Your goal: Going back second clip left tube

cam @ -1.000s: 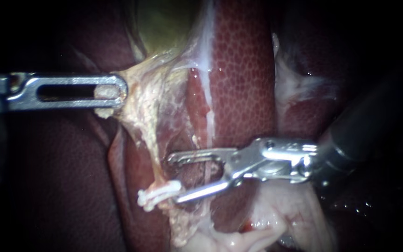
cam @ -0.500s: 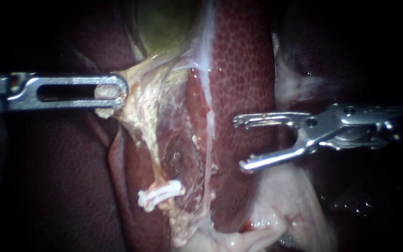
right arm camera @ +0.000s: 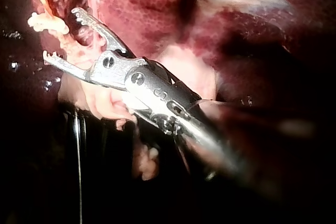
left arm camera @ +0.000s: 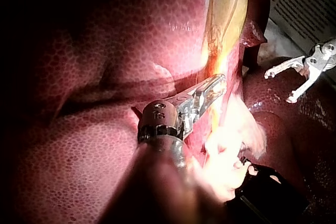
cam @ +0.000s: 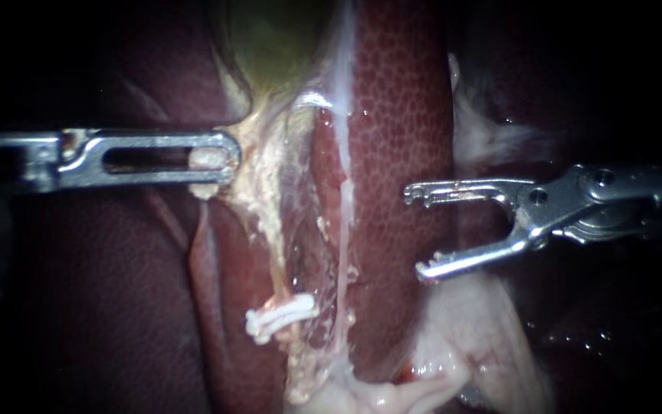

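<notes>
Right instrument claw apart, empty, centre-right over liver, clear of left tube. Clip low-centre on tube. Left instrument claw clamped on pale tissue, centre-left. Likely retreat step; next: back out rightward, no snagging.

Liver dark red, fine honeycomb pattern. Gallbladder yellow-green. Clip white. Tube pale cream. Left instrument, right instrument shiny silver.

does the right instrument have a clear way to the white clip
Probably yes: the right instrument, open, sits beside the clip over bare liver, nothing between them.
</notes>
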`<state>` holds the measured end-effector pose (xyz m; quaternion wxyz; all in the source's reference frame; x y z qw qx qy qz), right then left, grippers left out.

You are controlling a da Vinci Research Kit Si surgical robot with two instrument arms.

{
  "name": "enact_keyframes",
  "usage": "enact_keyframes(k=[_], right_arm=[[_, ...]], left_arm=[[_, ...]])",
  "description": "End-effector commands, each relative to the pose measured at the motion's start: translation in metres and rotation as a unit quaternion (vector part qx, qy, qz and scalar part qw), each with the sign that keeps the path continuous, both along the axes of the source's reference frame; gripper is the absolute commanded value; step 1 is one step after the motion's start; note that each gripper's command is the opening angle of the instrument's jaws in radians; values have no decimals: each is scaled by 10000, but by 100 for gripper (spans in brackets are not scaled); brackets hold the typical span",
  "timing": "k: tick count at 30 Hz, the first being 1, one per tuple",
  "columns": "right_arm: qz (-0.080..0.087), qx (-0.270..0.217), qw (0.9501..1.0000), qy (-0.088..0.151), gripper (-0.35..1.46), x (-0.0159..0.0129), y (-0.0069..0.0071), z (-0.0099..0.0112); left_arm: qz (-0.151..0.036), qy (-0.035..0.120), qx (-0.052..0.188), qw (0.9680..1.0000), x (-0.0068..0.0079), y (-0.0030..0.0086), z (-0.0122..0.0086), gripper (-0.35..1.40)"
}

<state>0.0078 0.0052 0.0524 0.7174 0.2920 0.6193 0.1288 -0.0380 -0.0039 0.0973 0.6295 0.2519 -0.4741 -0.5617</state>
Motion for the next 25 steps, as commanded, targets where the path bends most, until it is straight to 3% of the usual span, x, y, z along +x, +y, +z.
enact_keyframes(k=[1,10,25], right_arm=[[0,0,10000,0,60,0,0,0],[-1,-2,10000,3,60,0,-2,-3],[6,-31,10000,11,60,1,-3,-8]], left_arm=[[33,30,12,10000,-4,-1,4,-35],[133,67,32,9999,-30,0,31,-35],[146,73,36,9999,-32,-1,32,-35]])
